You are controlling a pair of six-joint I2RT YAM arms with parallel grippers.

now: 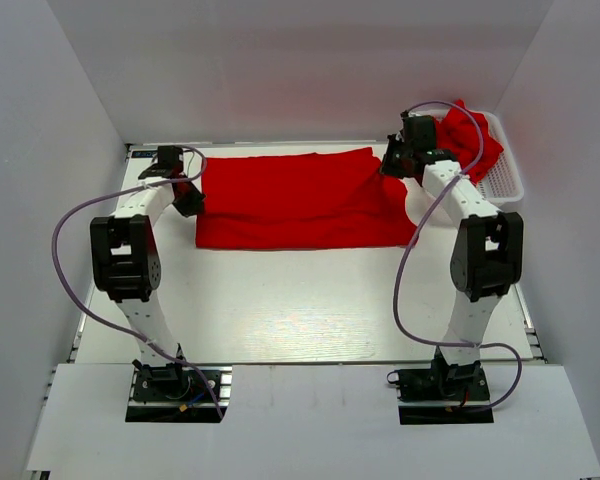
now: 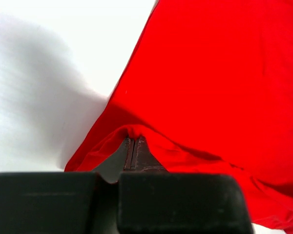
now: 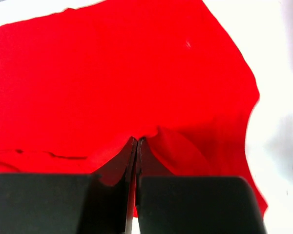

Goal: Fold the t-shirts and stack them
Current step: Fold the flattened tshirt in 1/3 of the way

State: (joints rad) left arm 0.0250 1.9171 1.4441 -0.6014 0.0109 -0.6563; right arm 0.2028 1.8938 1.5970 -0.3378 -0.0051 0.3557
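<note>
A red shirt lies spread flat on the table, just left of the white basket, with its long axis running straight away from the basket. I have one arm at each short end. The right gripper is at the end beside the basket. The left gripper is at the end farthest from it. Each is nearer its own end, so I judge the next fold turns on carrying both ends the same way across that long axis. The overhead view shows the whole layout and a red bundle heaped in the basket, but not how the fingers stand. Only the wrist views show that. On the left wrist, the fingers are pressed together with a small peak of cloth gathered at their tips, and the shirt stretches off toward the basket. The right wrist shows the same, fingers pressed together and pinching a raised fold, with the shirt running away from the basket. Neither wrist view shows the basket or the other arm.
</note>
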